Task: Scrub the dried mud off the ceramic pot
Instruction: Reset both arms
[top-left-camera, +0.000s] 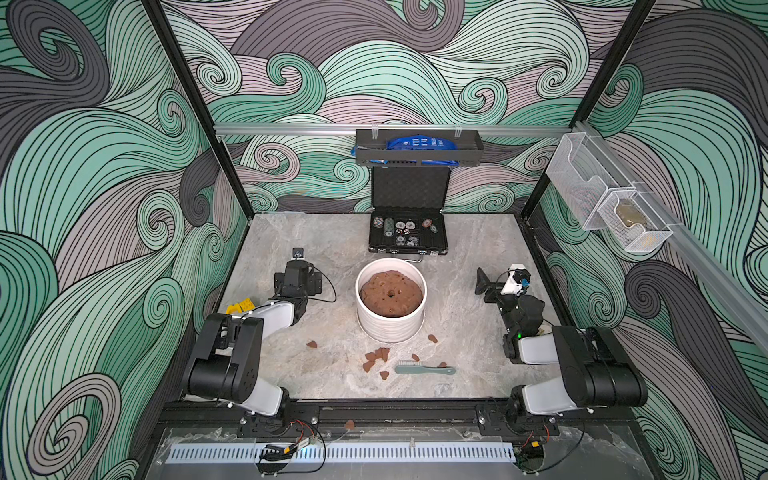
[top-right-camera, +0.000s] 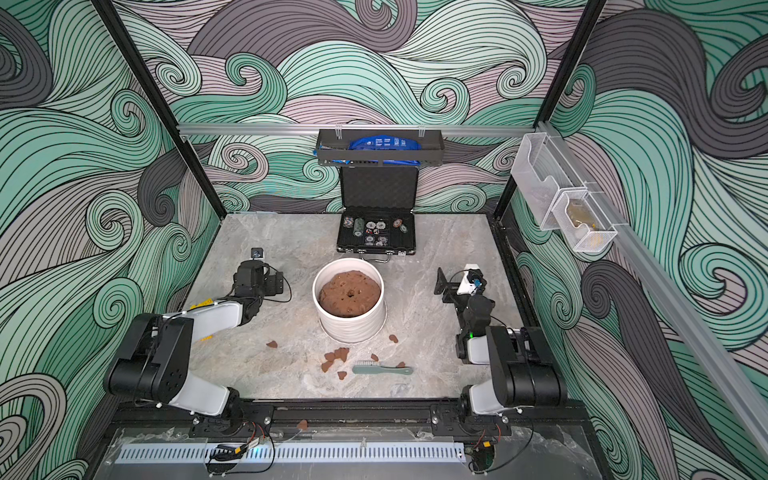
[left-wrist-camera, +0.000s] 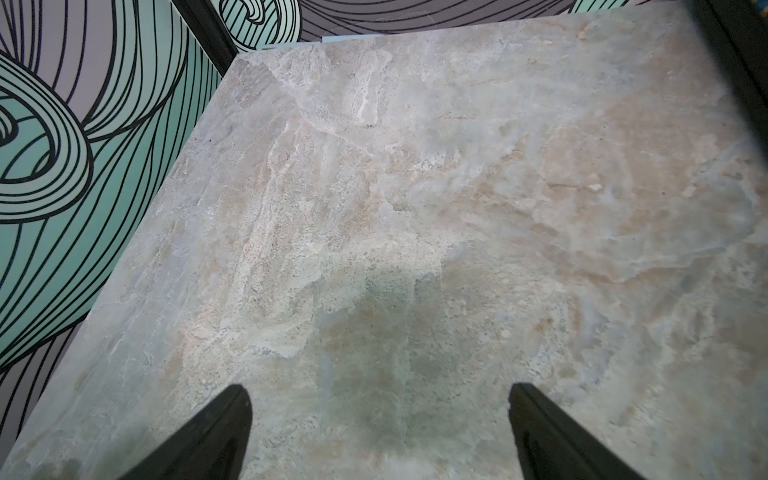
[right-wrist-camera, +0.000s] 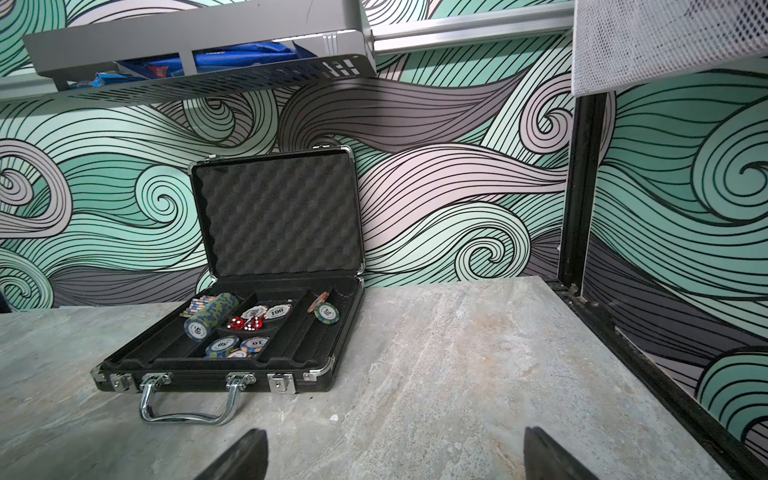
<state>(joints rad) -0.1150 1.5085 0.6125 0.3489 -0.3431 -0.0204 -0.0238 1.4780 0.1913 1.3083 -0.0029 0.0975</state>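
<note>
The white ribbed ceramic pot (top-left-camera: 388, 328) (top-right-camera: 351, 328) stands mid-table in both top views, and its outer wall looks clean from here. Several reddish-brown chips of dried mud (top-left-camera: 376, 357) (top-right-camera: 336, 355) lie on the table in front of it. Among them lies a grey-green scrub brush (top-left-camera: 424, 369) (top-right-camera: 382, 369). My left gripper (top-left-camera: 297, 259) (left-wrist-camera: 380, 390) hangs open over bare table, left of the pot. To the pot's right, my right gripper (top-left-camera: 498, 286) (right-wrist-camera: 395, 436) is open and empty, facing the back wall. Neither wrist view shows the pot.
A brown domed mound (top-left-camera: 390, 293) fills the pot. An open black poker-chip case (top-left-camera: 409, 235) (right-wrist-camera: 232, 332) sits at the back. Above it hangs a grey shelf (top-left-camera: 417, 147), with mesh baskets (top-left-camera: 611, 203) on the right wall. One chip (top-left-camera: 350, 424) lies on the front rail.
</note>
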